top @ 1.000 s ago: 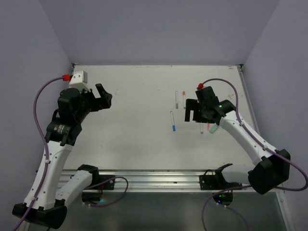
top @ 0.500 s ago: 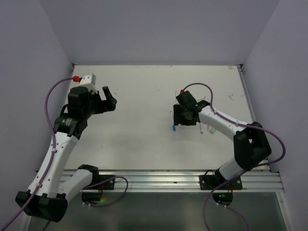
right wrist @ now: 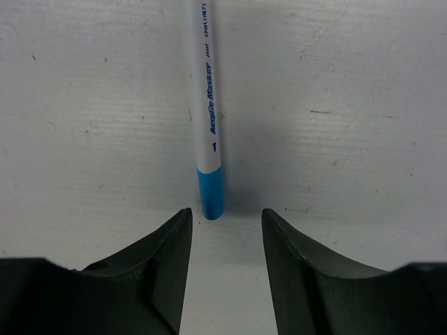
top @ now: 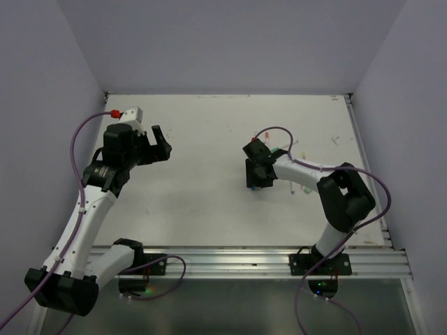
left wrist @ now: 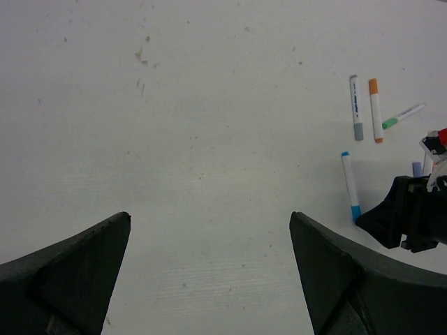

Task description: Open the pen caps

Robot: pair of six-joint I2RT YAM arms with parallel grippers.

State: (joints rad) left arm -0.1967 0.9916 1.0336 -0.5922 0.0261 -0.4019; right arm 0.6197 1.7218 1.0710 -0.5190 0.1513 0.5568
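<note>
Two fingers [right wrist: 162,251] of your right claw [right wrist: 223,218] stand partly apart, low over the tabletop [right wrist: 363,105], with nothing clamped between them. The blue cap [right wrist: 211,194] lies just past the fingertips, its end at the mouth of the gap and a little nearer one finger than the other. You can see a sliver of table on either side, so neither finger touches it. The cap sits on its white barrel [right wrist: 206,77], which runs straight away from the claw with blue print along it. From above, this claw is in the right half of the tabletop, about midway between the near and far edges, and it covers most of the pen.

Your left claw [top: 160,142] is spread wide and holds nothing. It hangs over the left half, nearer the far-left corner. Its camera looks across to the pens. Toward the far edge from the blue one, two capped pens lie side by side, close and nearly parallel, one with a grey cap [left wrist: 359,130] and one with an orange cap [left wrist: 373,86]. Just beside them a pen with a green cap [left wrist: 389,123] lies at a slant. A purple cap [left wrist: 417,169] shows beside the right arm, partly hidden.
</note>
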